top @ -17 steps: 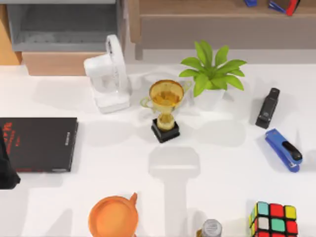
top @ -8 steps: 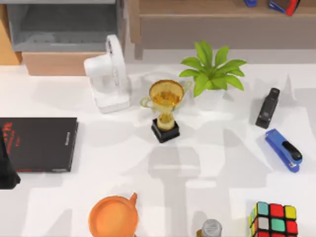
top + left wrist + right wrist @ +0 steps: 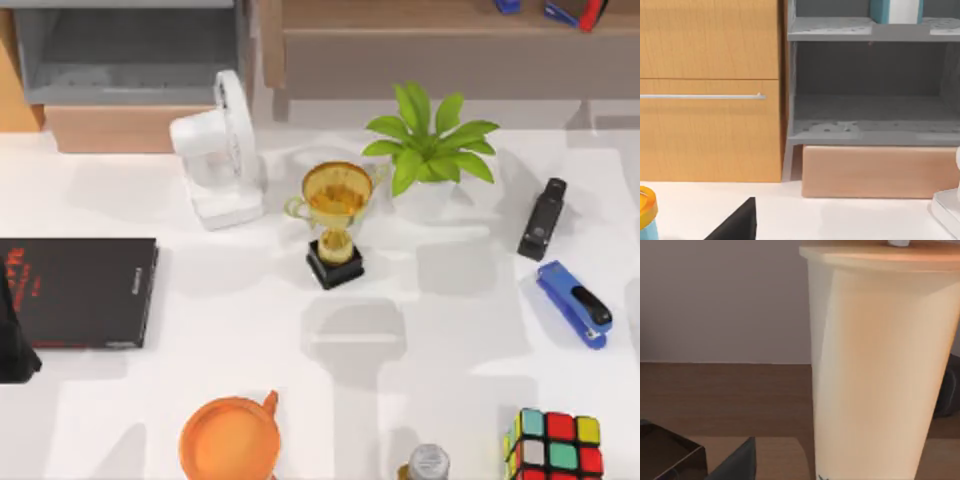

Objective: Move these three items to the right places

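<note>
The puzzle cube point(image 3: 555, 445) of red, green, yellow and blue squares sits at the table's front right corner, with no gripper near it. The teal-covered book point(image 3: 895, 11) with white page edges stands on the upper grey shelf in the left wrist view. A dark part of my left gripper point(image 3: 737, 225) shows low in that view, facing the cabinet. My left arm point(image 3: 12, 335) is at the table's left edge. A tall cream cup point(image 3: 880, 360) with a lid stands very close before my right gripper point(image 3: 737, 465), on a brown wooden surface.
A thin black book point(image 3: 80, 290) lies at the left. A white fan point(image 3: 215, 160), a gold trophy point(image 3: 335, 220) and a potted plant point(image 3: 430, 150) stand mid-table. A black stapler point(image 3: 542, 218) and a blue stapler point(image 3: 573, 303) lie right. An orange cup point(image 3: 230, 440) and a bottle point(image 3: 428, 463) are at the front.
Nothing on the table has moved. Only the shadows over the middle and right of the table have shifted.
</note>
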Controlling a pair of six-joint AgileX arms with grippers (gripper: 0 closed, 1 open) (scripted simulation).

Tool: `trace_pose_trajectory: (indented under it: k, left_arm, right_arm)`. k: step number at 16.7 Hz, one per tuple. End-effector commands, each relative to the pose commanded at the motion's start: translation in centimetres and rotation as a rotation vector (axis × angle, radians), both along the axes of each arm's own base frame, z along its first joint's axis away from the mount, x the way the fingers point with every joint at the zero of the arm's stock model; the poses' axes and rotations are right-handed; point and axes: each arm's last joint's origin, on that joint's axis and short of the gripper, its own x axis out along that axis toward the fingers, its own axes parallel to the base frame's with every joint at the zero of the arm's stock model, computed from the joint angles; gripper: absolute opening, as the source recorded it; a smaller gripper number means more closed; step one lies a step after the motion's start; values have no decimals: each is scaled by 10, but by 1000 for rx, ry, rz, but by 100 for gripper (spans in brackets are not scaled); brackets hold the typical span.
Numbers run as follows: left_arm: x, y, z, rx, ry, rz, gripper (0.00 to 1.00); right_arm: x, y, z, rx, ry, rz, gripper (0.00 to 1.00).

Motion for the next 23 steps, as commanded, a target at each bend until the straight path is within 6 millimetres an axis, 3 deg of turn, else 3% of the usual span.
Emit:
trace_pose_trajectory:
  k: [3, 10, 18, 23]
  left_arm:
    - [0, 0, 0, 0, 0, 0, 100]
    - [0, 0, 0, 0, 0, 0, 100]
    - [0, 0, 0, 0, 0, 0, 100]
    - [0, 0, 0, 0, 0, 0, 100]
  right_arm:
    - [17, -4, -6, 4, -21, 1, 100]
    - [21, -3, -7, 5, -20, 3, 100]
    - [87, -6, -5, 4, -27, 1, 100]
    - [98, -6, -6, 5, -23, 1, 100]
